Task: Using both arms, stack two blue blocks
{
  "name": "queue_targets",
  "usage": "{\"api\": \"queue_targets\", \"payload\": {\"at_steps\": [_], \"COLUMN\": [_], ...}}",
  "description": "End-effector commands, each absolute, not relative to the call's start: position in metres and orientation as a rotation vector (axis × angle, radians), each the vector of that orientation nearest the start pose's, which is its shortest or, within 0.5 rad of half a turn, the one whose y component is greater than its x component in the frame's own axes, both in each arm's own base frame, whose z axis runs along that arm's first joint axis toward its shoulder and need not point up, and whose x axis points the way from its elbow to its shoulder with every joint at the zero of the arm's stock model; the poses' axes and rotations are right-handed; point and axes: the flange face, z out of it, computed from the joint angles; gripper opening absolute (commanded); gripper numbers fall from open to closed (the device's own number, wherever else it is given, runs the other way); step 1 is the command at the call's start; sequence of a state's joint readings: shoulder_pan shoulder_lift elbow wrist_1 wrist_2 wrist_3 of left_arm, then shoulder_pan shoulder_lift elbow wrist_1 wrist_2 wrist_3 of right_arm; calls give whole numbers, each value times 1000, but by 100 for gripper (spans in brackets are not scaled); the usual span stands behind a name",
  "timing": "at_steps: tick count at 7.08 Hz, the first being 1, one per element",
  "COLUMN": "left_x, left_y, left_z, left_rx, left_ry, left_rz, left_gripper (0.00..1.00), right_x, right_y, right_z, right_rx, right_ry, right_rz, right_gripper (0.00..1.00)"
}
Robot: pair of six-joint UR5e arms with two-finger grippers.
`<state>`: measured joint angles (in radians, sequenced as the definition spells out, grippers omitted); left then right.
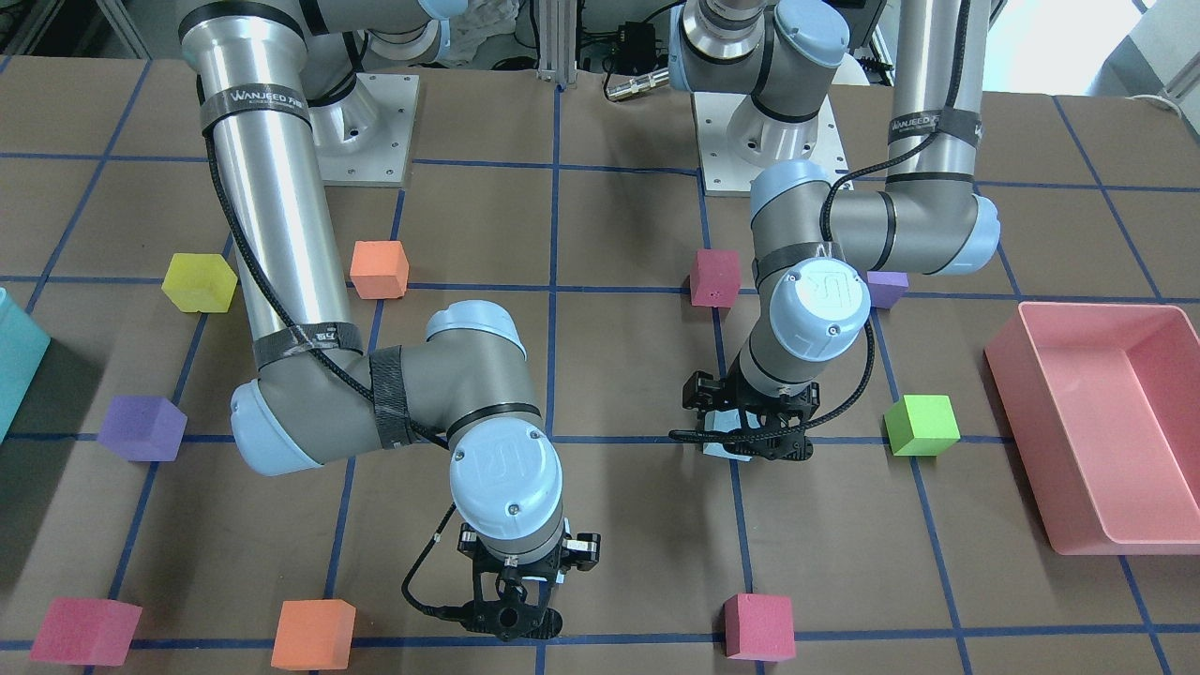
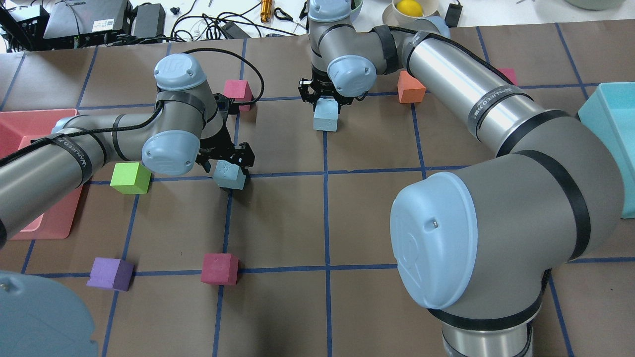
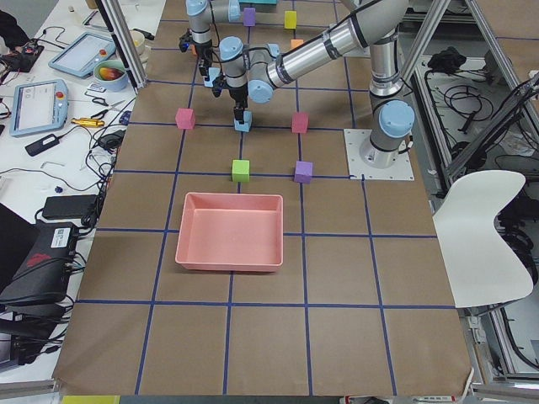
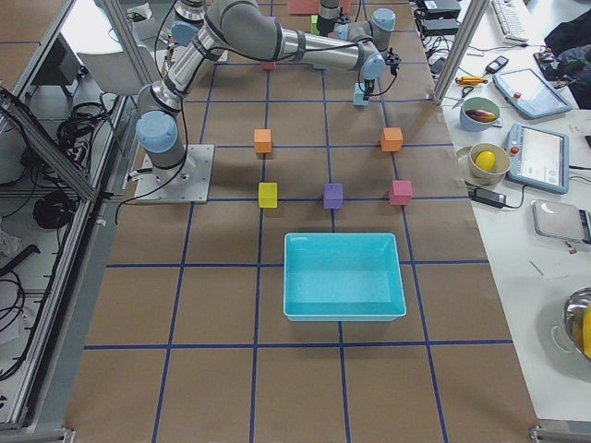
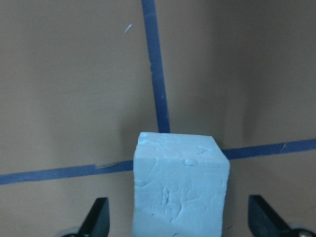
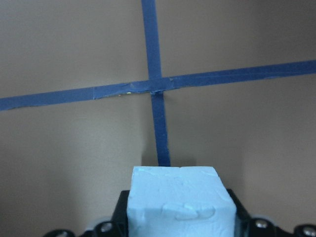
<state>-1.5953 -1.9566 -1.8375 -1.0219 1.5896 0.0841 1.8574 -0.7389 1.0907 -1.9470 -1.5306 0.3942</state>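
One pale blue block (image 2: 229,174) sits on a tape crossing left of centre. My left gripper (image 2: 225,161) is lowered over it and open. In the left wrist view the block (image 5: 180,187) stands between the fingertips (image 5: 98,218) with a gap on each side. The second blue block (image 2: 326,117) is at the far middle of the table. My right gripper (image 2: 325,96) is shut on it. In the right wrist view this block (image 6: 178,202) fills the bottom centre with the black jaws tight against its sides. I cannot tell whether it is off the paper.
A pink bin (image 2: 30,148) lies at the left edge and a teal bin (image 2: 607,114) at the right edge. Nearby stand a green cube (image 2: 130,177), a purple cube (image 2: 110,273), crimson cubes (image 2: 220,268) (image 2: 237,90) and an orange cube (image 2: 411,88).
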Motion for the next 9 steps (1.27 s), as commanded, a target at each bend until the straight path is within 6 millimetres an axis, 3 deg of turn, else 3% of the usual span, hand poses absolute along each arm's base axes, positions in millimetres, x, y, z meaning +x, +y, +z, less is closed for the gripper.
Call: {"api": "queue_targets", "payload": {"at_steps": [1, 3, 4, 5, 6, 7, 8, 9], "left_x": [-145, -145, -145, -145, -144, -144, -148, -158], "left_y": [-557, -563, -565, -565, -567, -568, -581, -602], "left_z": [198, 194, 196, 196, 202, 212, 235, 260], "left_rx": [174, 174, 176, 176, 173, 171, 158, 125], "left_ry": [3115, 3117, 3117, 3115, 3114, 3116, 3121, 3125], "left_rz": [190, 130, 111, 111, 92, 66, 11, 14], "left_gripper": [100, 98, 54, 30, 23, 3, 0, 0], "right_x": [352, 341, 321, 283, 234, 188, 158, 151], "right_y": [-713, -713, -712, -709, -702, -692, -671, -637], "right_z": [227, 255, 286, 325, 367, 407, 432, 458], "right_rx": [174, 190, 204, 252, 158, 195, 213, 178], "right_ry": [3081, 3082, 3084, 3082, 3100, 3100, 3107, 3112], "right_rz": [-27, -69, -64, -31, 8, 19, 57, 37], "right_gripper": [100, 100, 100, 100, 100, 100, 100, 100]}}
